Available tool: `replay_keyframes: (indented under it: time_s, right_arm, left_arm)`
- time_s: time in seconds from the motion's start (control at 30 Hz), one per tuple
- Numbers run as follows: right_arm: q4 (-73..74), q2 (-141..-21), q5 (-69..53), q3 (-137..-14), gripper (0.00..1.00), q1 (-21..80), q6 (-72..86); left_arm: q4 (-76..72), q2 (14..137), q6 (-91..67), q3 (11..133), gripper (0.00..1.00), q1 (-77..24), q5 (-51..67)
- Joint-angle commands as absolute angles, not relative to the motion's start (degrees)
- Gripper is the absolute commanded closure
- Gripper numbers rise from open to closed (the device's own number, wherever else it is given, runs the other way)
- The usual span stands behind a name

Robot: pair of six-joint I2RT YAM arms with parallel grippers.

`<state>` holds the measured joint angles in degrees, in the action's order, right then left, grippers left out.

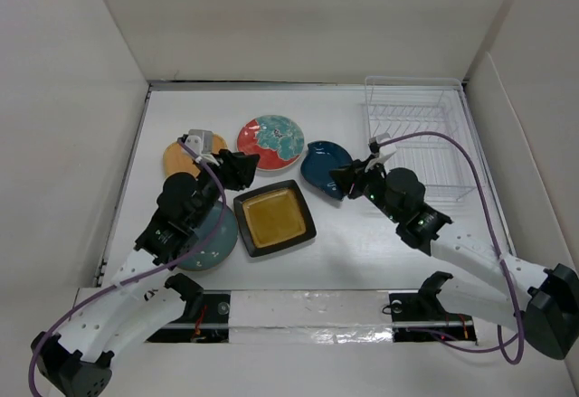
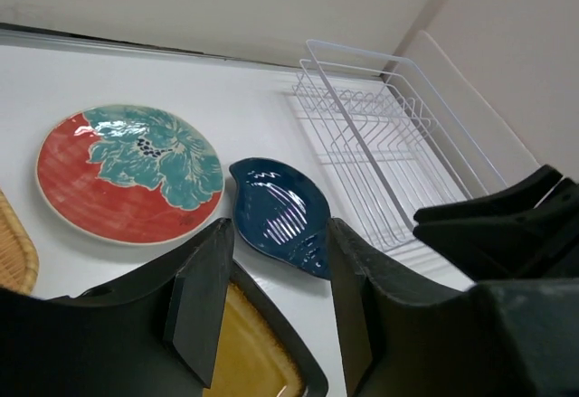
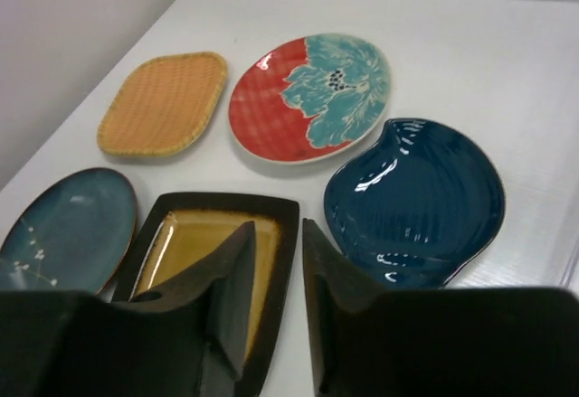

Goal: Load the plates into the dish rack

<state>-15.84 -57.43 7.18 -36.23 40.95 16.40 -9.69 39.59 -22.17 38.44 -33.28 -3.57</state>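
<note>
Plates (image 1: 274, 219) are lying flat on the tabletop (image 1: 362, 252) beside the dish rack (image 1: 418, 144).
Left hand (image 1: 246, 167) and right hand (image 1: 342, 178) are hovering released, grasping nothing.

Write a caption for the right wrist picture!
Empty right gripper faces orange plate, red plate, blue leaf plate, black square plate, grey-teal plate.

**Top view:** the surface (image 1: 362, 252) is seen from high above its near edge, at a distance, with the red floral plate (image 1: 271, 141) near centre. **Left wrist view:** taken low and close from left of that plate, facing right toward the dish rack (image 2: 380, 144). **Right wrist view:** taken close from right of it, facing left. The plate is shared by all three views.
</note>
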Motion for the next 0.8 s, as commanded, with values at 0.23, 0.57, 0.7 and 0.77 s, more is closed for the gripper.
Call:
replay_keyframes:
  time_s: [0.23, 0.57, 0.7, 0.77]
  right_arm:
    - [-29.35, -60.64, -9.92, -30.94, 0.51, 41.66, 24.78]
    - [-29.27, -56.87, -15.21, -29.97, 1.00, 42.19, 25.05]
    - [-24.97, -54.32, -10.65, -30.50, 1.00, 42.19, 23.73]
    - [-24.44, -54.32, -10.46, -30.76, 1.00, 42.19, 23.73]
  left_arm:
    - [-12.66, 40.95, -20.65, 41.22, 0.65, -33.13, -10.45]
    - [-6.85, 50.97, -27.94, 46.93, 1.00, -16.29, 4.01]
    - [-5.28, 54.05, -28.92, 46.76, 1.00, -6.88, 7.21]
    - [-5.10, 54.32, -28.83, 45.97, 1.00, -5.54, 6.33]
